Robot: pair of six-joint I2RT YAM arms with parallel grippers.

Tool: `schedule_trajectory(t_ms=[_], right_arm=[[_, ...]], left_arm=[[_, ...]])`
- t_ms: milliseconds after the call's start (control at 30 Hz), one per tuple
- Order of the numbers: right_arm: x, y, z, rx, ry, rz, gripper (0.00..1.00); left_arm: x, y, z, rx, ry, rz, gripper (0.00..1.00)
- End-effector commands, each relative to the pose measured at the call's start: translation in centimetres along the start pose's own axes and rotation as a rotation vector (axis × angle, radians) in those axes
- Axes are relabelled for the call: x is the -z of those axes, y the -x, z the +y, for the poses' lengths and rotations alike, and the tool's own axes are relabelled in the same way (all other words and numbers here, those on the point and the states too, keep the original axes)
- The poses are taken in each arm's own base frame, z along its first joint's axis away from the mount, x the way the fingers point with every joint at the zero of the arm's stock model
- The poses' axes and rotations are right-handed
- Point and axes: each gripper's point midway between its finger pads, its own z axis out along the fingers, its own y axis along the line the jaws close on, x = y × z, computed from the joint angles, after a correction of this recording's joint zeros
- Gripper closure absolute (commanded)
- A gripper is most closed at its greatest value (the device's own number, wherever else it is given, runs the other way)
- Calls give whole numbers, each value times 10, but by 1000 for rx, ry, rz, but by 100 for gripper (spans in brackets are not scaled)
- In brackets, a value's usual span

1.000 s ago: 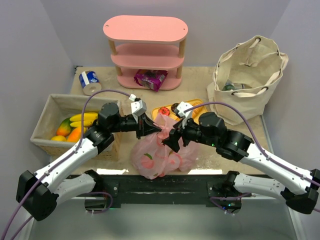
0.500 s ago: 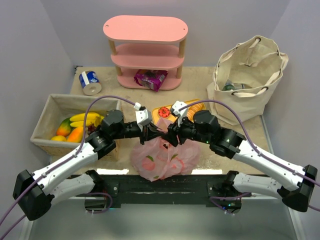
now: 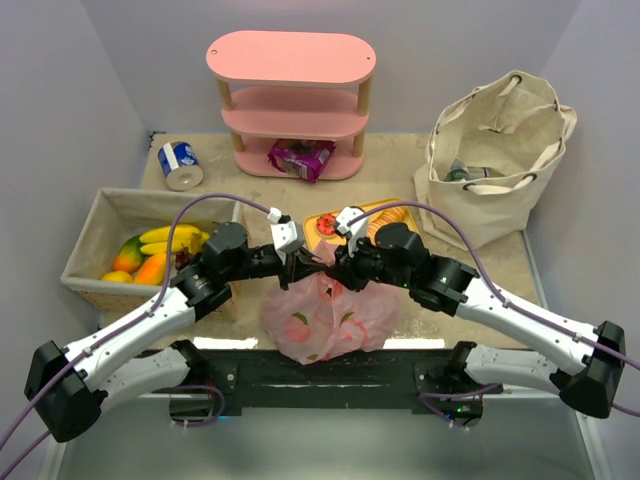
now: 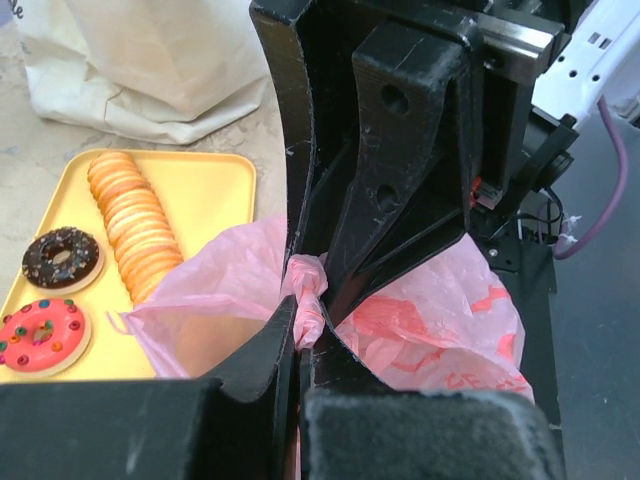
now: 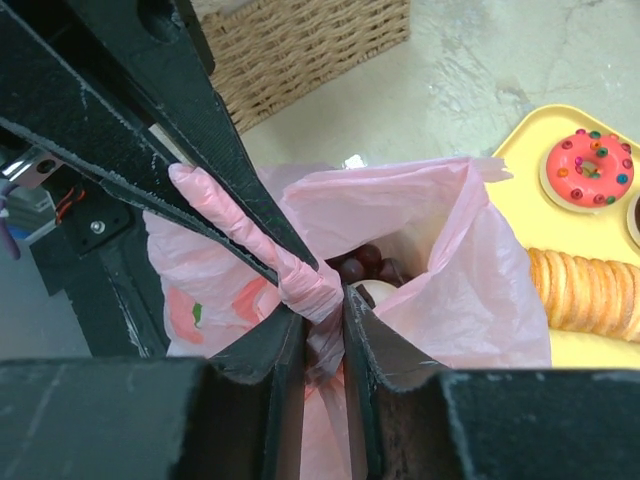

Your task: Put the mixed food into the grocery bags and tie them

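Meeting the left gripper (image 3: 303, 264), our right gripper (image 3: 338, 268) has moved in; both pinch the twisted handle (image 5: 290, 270) of the pink bag (image 3: 325, 318), sitting between our arms. Pulling hard, we may tear the thin plastic.

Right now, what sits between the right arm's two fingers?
A twisted strand of the pink plastic bag, pinched between the right fingers. The right wrist view shows it clearly.

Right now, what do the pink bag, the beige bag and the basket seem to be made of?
The pink bag: probably thin plastic film; it is translucent and crinkled, and the contents show through. The beige bag: matte canvas-like cloth with soft folds. The basket: woven, perhaps plant fibre; it looks matte and the weave is visible.
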Motion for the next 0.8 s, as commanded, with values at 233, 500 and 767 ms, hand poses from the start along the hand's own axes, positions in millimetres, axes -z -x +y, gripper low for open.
schedule_trajectory(t_ms=[233,500,767], right_arm=[[-10,-10,-60,13,-338,51,86],[2,-20,-102,-39,-611,71,100],[37,-12,-141,-34,-918,28,99]], left_arm=[[0,29,0,-98,42,-72,100],[0,38,4,-107,63,-101,100],[-7,39,3,-96,44,-106,100]])
